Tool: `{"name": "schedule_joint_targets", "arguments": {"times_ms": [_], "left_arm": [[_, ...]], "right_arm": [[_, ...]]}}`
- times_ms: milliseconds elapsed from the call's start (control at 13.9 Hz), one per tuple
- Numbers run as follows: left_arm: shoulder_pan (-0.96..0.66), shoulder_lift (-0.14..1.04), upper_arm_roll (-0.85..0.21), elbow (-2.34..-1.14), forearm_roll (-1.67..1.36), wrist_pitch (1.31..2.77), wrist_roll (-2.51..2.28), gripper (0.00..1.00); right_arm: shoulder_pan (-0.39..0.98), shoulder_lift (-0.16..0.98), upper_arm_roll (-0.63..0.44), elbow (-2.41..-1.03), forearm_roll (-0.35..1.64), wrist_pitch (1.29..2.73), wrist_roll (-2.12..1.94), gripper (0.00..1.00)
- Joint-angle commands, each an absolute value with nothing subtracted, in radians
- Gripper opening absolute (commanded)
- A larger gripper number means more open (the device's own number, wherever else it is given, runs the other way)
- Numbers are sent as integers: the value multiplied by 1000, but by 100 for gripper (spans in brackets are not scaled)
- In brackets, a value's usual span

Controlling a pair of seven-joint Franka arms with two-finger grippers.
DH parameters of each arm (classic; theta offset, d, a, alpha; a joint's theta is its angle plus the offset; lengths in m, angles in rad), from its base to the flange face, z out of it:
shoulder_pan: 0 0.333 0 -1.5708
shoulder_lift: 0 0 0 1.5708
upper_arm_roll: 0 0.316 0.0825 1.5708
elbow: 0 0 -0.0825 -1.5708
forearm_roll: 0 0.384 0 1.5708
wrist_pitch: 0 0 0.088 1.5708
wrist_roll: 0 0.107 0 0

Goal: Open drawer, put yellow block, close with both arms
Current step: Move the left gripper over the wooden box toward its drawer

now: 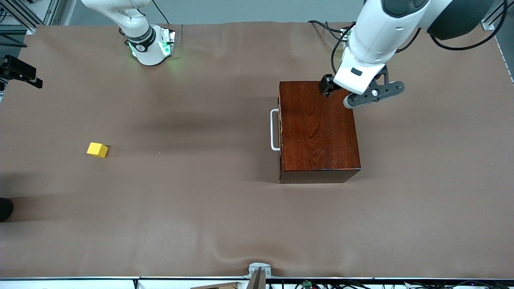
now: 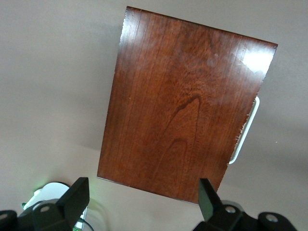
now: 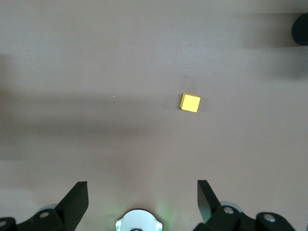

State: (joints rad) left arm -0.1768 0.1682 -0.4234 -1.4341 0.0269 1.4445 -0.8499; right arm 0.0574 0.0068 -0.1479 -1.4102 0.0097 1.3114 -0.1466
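Your drawer (image 1: 276, 129) sits shut in the reddish-brown wooden box (image 1: 317, 128), only its white handle (image 1: 274, 129) standing out, facing the right arm's end of the worktop (image 1: 225, 216). The yellow block (image 1: 97, 149) lies on the brown cover well apart from the box, toward the right arm's end. Your left gripper (image 2: 144, 202) hangs high over the edge of the box nearest the robots' bases, jaws apart and holding nothing. Your right gripper (image 3: 142, 199) is up over bare worktop near its own base (image 1: 154, 48), looking down on the block, jaws wide apart and empty.
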Motion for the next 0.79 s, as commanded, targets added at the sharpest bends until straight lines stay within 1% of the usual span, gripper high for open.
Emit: {"name": "schedule_joint_targets", "arguments": {"times_ms": [0, 722], "left_arm": [[-198, 190, -425, -1404, 43, 1448, -876, 100], [-261, 232, -423, -1397, 44, 1497, -972, 100]], "right_arm": [[43, 5, -140, -1407, 20, 1302, -152, 100], [43, 5, -141, -1407, 20, 1302, -152, 100]]}}
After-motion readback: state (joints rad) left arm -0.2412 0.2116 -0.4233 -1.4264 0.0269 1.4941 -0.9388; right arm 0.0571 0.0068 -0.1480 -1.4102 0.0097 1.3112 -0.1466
